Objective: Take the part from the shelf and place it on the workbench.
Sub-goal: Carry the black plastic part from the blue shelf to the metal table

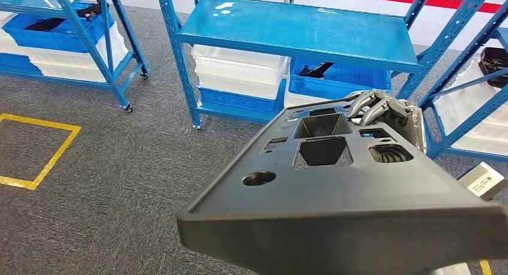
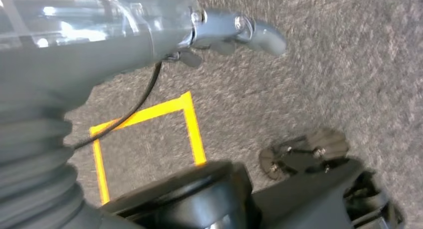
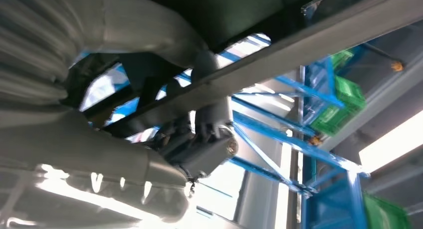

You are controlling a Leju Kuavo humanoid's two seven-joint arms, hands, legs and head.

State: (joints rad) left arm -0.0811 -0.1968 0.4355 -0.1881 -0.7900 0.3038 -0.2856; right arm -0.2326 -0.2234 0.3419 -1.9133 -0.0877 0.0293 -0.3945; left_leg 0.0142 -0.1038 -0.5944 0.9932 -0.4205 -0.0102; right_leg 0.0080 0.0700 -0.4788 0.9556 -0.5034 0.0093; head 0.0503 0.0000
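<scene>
Part (image 1: 335, 185), a dark grey moulded plastic panel with rectangular cut-outs and one round hole, held up close in front of the head camera, tilted, well clear of the blue shelf (image 1: 299, 29) behind it. Gripped at its far right edge by the right hand (image 1: 383, 110), fingers curled over the rim and into the openings; seen from the right wrist view as dark fingers (image 3: 209, 119) wrapped around a long edge of the part (image 3: 299, 44), blue racking beyond. Left hand (image 2: 234, 32) hanging over the grey carpet (image 2: 349, 64), holding nothing, seen edge-on; how far closed, hard to tell through the blur. Yellow tape square (image 1: 36, 149) marked on the carpet off to the left, also visible below the left hand (image 2: 149, 139). White and blue crates (image 1: 239, 77) stacked on the lowest level under the bare blue shelf, another rack with blue crates (image 1: 60, 29) standing farther left.
</scene>
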